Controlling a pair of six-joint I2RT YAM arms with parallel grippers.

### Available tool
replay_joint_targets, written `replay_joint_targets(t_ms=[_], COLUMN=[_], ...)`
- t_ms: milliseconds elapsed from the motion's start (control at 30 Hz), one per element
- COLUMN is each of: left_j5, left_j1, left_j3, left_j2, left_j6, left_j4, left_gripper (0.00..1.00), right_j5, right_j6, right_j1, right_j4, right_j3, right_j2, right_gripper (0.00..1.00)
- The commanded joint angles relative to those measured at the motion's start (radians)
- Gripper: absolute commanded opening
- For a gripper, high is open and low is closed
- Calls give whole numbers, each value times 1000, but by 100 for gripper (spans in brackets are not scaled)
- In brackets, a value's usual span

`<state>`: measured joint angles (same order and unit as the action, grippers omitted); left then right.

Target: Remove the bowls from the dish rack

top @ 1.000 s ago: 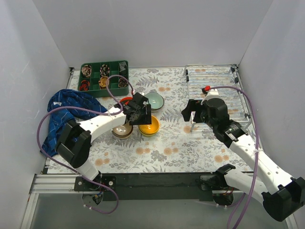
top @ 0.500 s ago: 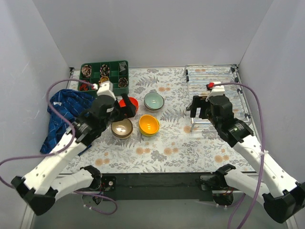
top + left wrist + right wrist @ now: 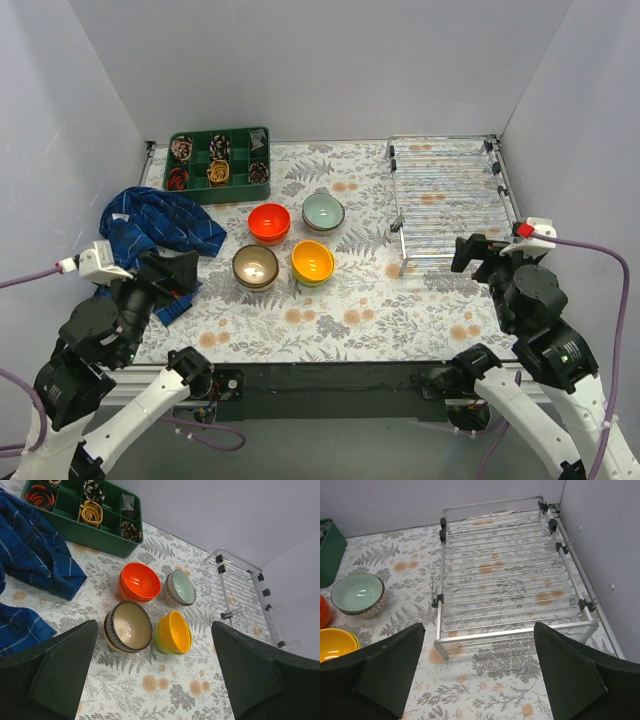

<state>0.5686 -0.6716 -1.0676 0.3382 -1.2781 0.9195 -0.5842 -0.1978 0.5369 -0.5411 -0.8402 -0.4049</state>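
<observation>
The silver wire dish rack (image 3: 450,195) at the back right holds no bowls; it also shows in the right wrist view (image 3: 510,585) and the left wrist view (image 3: 245,592). The bowls stand on the mat in nested stacks: red-orange (image 3: 270,222) (image 3: 138,581), pale mint in a patterned bowl (image 3: 323,211) (image 3: 180,587) (image 3: 357,594), beige in a dark patterned bowl (image 3: 256,267) (image 3: 128,626), yellow-orange in lime green (image 3: 312,262) (image 3: 174,632) (image 3: 335,645). My left gripper (image 3: 178,275) (image 3: 155,680) is open and empty, high above the near left. My right gripper (image 3: 483,252) (image 3: 480,680) is open and empty, near the rack's front edge.
A green compartment tray (image 3: 219,163) (image 3: 85,510) with small items stands at the back left. A blue checked cloth (image 3: 150,225) (image 3: 30,565) lies at the left. Grey walls close in the back and both sides.
Both arms have pulled back toward the near edge and risen. The left gripper has left the bowl stacks and the right gripper has left the rack. The bowls have not moved.
</observation>
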Motion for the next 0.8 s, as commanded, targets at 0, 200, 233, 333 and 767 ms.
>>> replay_joint_targets(t_ms=[0,200,233,333,767], left_j5=[19,7,13,34,59], left_j1=[-3,-3,-3,-3,-3], left_j3=[23,54,57,61,100], left_j2=[-42,-117,-129,-153,-179], left_j6=[36,29,28,17,8], left_j4=[55,39,35,36,-4], left_gripper=[98,98,98,98,98], right_j5=[-94,-173,-178,-193,-195], right_j6=[23,26,17,1,-9], right_j1=[-3,-5,-3,-3,-3], right_j4=[-36,-80,-82,-83,-102], right_j3=[35,62,67,79,62], right_j2=[121,253,267,299,294], right_gripper=[99,98,99,99,99])
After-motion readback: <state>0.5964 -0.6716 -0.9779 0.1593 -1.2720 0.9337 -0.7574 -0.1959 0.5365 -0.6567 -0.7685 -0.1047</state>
